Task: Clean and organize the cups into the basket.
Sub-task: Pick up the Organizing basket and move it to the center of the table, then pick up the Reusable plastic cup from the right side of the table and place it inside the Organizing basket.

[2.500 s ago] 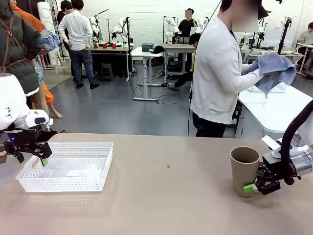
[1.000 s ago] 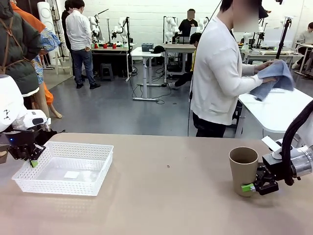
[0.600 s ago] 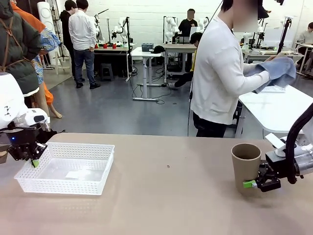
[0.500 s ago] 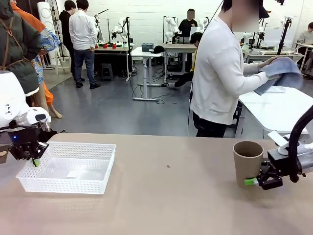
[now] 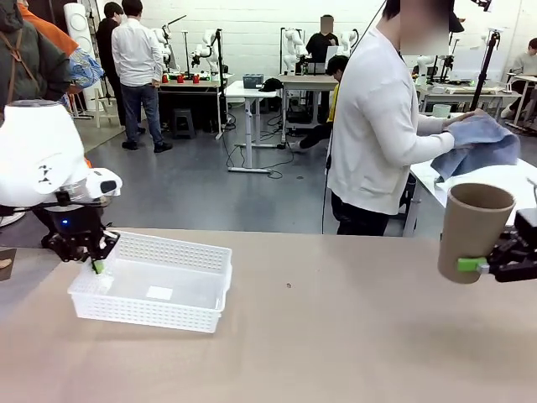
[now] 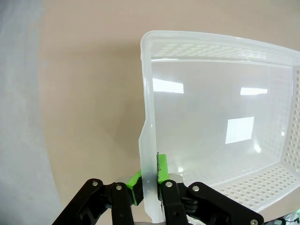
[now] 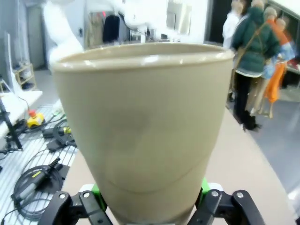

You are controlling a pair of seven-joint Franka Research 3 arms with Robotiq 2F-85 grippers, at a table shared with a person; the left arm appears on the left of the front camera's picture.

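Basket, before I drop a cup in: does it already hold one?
No, the basket shows nothing but a white patch on its floor.

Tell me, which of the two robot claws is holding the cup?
The right gripper: it holds the tan cup up in the air. The left gripper is shut on the rim of the white basket instead.

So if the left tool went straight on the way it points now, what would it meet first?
The left tool is shut on the side wall of the basket and points down, so past that wall it would probably meet the table first; depth is hard to judge.
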